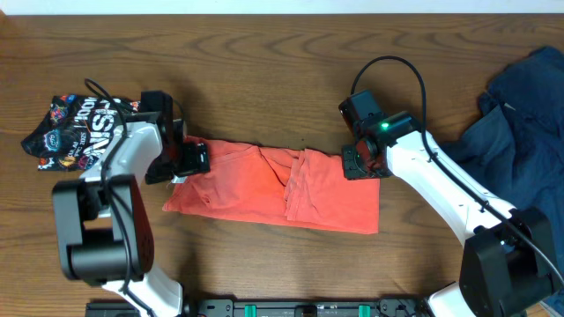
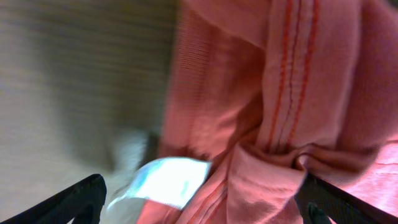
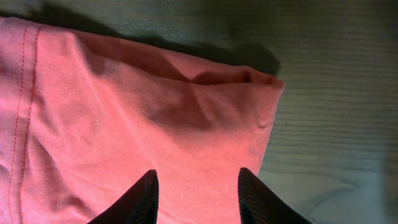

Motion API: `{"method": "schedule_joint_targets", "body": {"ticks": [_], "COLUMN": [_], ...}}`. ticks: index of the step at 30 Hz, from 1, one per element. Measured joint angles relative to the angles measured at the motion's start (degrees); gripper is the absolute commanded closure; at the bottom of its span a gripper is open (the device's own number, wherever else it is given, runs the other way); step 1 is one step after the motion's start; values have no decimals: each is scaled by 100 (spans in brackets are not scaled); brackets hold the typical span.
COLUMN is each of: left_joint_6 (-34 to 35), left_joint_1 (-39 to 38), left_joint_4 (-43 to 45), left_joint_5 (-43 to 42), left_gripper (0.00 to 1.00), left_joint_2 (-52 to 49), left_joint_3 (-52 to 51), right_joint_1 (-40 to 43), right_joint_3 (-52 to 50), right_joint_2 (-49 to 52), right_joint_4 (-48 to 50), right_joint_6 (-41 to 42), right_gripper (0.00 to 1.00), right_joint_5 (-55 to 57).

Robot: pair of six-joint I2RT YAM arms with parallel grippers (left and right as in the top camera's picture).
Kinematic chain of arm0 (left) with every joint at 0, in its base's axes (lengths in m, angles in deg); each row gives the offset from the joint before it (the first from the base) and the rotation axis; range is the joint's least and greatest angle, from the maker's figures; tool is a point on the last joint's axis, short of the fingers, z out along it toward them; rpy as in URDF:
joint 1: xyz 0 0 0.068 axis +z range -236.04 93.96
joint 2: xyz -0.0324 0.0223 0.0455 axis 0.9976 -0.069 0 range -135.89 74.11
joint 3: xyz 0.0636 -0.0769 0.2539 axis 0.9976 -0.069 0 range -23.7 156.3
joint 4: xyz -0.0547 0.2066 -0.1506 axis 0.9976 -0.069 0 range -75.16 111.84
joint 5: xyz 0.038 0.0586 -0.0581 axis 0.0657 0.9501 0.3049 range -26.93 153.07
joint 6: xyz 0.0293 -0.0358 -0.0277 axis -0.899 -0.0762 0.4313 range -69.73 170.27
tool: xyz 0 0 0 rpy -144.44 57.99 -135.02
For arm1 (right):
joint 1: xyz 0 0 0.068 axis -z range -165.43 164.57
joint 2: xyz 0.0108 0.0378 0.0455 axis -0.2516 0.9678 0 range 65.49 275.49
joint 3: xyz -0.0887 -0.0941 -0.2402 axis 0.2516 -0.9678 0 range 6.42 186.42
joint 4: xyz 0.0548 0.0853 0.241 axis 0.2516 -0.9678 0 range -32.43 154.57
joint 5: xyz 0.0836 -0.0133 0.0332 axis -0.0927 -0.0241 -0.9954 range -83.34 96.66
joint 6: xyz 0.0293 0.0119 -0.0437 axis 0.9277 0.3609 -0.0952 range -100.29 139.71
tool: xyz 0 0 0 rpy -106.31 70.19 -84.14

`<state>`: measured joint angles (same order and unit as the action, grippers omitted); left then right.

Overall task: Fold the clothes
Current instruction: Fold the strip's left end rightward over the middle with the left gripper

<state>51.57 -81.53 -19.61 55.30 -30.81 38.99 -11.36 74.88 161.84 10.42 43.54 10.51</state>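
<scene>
We see a brown wood-grain counter [image 1: 264, 53] carrying three pieces of cloth. Near its middle lies the coral-red T-shirt [image 1: 264, 189], folded into a long band running left to right, with rumpled creases around its centre. On the right side the dark navy garment [image 1: 520, 132] lies in a loose heap that runs past the edge of the overhead view. At the left sits a small black bundle [image 1: 75, 132] with white and orange lettering, near the T-shirt's left end and well apart from the navy garment. In the right wrist view we find the T-shirt's folded corner lying flat on the wood, a dark shadow along its upper edge.
</scene>
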Motion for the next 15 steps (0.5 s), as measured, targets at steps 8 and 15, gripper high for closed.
{"method": "schedule_joint_targets", "body": {"ticks": [8,15], "left_joint_6": [-293,-400], "left_joint_1": [0,31], "left_joint_4": [-76,-153], "left_joint_5": [-201,-623], "left_gripper": [26,93], "left_joint_2": [-203,-319], "left_joint_3": [103,160], "right_joint_1": [59,70], "right_joint_3": [2,2], "right_joint_2": [0,0], "right_joint_4": [-2,-2], "right_joint_6": [0,-2], "right_gripper": [60,61], "right_joint_5": [0,2]}}
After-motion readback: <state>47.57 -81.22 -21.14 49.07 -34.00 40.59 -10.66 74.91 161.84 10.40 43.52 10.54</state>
